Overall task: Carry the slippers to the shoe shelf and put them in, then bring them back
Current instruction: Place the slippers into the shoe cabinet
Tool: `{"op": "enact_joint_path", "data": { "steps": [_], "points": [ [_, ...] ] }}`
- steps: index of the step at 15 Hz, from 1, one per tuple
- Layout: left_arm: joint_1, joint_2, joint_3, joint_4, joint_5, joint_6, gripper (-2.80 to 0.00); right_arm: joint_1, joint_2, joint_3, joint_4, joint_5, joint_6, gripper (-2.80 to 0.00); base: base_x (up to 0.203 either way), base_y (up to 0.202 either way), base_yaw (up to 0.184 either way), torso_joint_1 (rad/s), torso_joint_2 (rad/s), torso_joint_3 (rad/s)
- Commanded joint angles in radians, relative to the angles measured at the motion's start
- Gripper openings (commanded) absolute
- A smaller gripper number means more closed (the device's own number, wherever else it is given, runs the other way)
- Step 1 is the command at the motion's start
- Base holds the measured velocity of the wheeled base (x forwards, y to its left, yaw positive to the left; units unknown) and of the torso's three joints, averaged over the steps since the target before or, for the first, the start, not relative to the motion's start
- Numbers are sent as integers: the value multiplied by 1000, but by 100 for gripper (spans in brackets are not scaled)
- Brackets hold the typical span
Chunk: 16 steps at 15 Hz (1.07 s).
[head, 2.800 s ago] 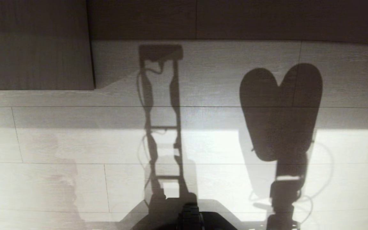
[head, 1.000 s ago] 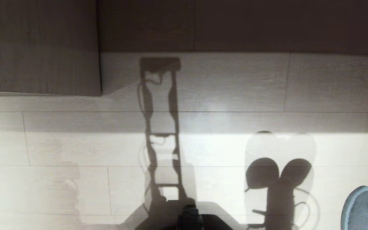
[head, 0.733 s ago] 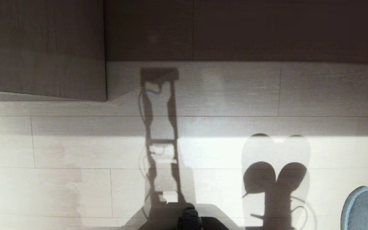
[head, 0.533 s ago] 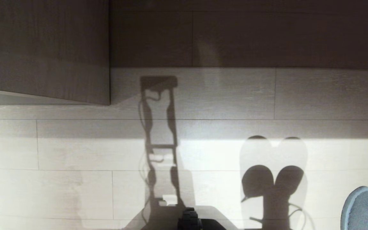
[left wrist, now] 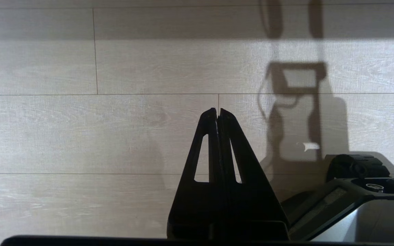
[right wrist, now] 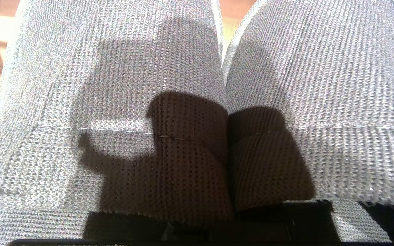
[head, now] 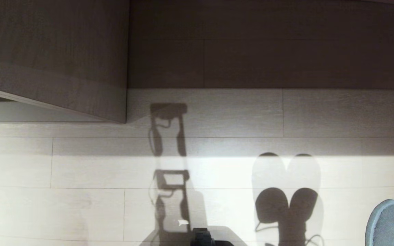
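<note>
A: Where are the slippers (head: 386, 223), and which way do they point?

B: In the head view, only their rounded blue-grey soles with a paler rim peek in at the lower right corner, raised above the floor (head: 217, 167); their shadow on the boards is a heart-like pair of lobes, rounded ends toward the shadowed recess. In the right wrist view the two slippers (right wrist: 115, 85) fill the frame side by side, touching along a narrow seam, long axes running away from the camera.

A: Is the right gripper holding them?

B: Its fingers are hidden under the slippers, but the right gripper is clenched and the pair rests against it, so it appears to grasp them; the exact hold cannot be seen.

A: And the left gripper (left wrist: 217, 111)?

B: Clamped together, two black triangular fingers meeting at the tips, grasping nothing, pointing down over bare floor.

A: What is the room like?

B: Pale wood-grain planks with thin dark joints; a bright band of light crosses them, cut by the robot's ladder-like shadow. Beyond lies a shadowed recess with a dark plank floor; a wood-grain cabinet block (head: 53, 58) juts out at the left.

A: Textures?

B: The slipper fabric is a coarse grey knit mesh with stitched seams.
</note>
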Motion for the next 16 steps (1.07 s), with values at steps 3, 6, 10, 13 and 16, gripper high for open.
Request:
{"op": "enact_joint_path", "data": {
  "steps": [3,6,10,13,16],
  "points": [
    [0,1,0,0,0,0,-280,0,2,0,0,-1,2,-280,0,0,0,-1,2,200],
    [0,1,0,0,0,0,-280,0,2,0,0,-2,2,-280,0,0,0,2,5,198],
    [0,1,0,0,0,0,-280,0,2,0,0,-1,1,-280,0,0,0,2,0,204],
    [0,1,0,0,0,0,-280,0,2,0,-2,-1,1,-280,0,0,0,3,2,199],
    [0,1,0,0,0,0,-280,0,2,0,0,-2,7,-280,0,0,0,1,2,202]
  ]
}}
